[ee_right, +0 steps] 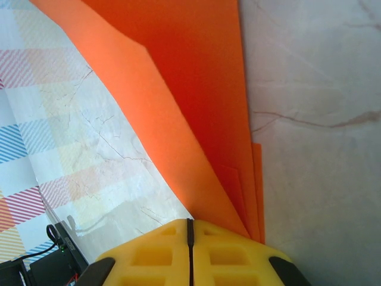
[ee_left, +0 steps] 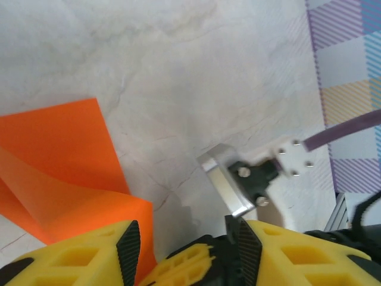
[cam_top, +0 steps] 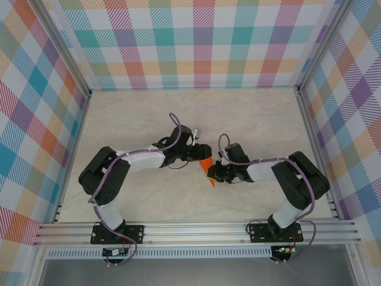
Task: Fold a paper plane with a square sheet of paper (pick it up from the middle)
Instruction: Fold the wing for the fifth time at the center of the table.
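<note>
right now the square sheet of paper (cam_top: 206, 168), creased into a few layers, sits up off the table (cam_top: 149, 113) between the two arms. its long axis runs straight away from the right gripper (ee_right: 190, 225), whose fingers are pressed together on the narrow end of the folds. the left gripper (ee_left: 186, 241) has its fingers spread, with the sheet's lower edge out past the tip of one finger (ee_left: 128, 241), so i'd guess it must shift that way before closing.

Bright orange paper (ee_right: 196, 89), pastel plaid walls (cam_top: 202, 42), cream marbled table (cam_top: 149, 113)
</note>
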### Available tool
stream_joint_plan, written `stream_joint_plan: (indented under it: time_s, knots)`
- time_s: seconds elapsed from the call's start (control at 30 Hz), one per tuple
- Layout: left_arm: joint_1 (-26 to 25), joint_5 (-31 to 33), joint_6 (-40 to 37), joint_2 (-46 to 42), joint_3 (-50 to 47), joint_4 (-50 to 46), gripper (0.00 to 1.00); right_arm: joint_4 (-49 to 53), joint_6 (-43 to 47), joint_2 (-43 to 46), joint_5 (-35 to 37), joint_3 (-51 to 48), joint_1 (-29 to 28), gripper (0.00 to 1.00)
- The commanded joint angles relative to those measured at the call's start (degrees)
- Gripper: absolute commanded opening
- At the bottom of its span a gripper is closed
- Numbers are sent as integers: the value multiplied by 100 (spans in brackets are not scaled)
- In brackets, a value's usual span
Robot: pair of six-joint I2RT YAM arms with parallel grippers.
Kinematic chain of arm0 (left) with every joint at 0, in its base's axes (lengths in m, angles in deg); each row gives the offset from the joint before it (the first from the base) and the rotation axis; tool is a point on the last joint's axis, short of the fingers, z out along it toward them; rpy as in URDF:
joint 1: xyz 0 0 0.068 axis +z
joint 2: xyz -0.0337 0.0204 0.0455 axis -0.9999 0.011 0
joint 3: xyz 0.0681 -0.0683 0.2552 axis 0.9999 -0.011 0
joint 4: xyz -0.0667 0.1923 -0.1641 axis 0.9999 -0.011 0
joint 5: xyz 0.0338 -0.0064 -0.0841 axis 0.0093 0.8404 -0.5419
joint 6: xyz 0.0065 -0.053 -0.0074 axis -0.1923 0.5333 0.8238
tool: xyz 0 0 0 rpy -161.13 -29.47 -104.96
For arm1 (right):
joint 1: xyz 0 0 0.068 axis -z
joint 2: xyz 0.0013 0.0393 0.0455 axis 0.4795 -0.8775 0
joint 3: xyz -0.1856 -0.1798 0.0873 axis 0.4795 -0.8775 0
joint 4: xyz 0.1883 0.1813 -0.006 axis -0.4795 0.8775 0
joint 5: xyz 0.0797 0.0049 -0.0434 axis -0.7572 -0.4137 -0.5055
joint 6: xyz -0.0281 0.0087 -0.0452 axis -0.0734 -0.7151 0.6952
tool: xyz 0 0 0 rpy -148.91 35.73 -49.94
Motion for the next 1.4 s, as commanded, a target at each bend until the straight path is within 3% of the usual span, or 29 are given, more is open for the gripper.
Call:
stream_joint_plan:
  time_s: [0.0,0.33,0.63,1.37]
  knots:
    - [17,52,-29,23,-256,54,47,499,-9,-264,107,-197,16,7]
    - [14,-271,235,714,-159,707,45,506,8,-314,50,-174,17,7]
    - [56,320,132,1028,21,287,43,691,69,-326,18,-218,19,5]
    - [772,88,-431,1415,525,-251,43,1033,195,-109,50,-228,26,4]
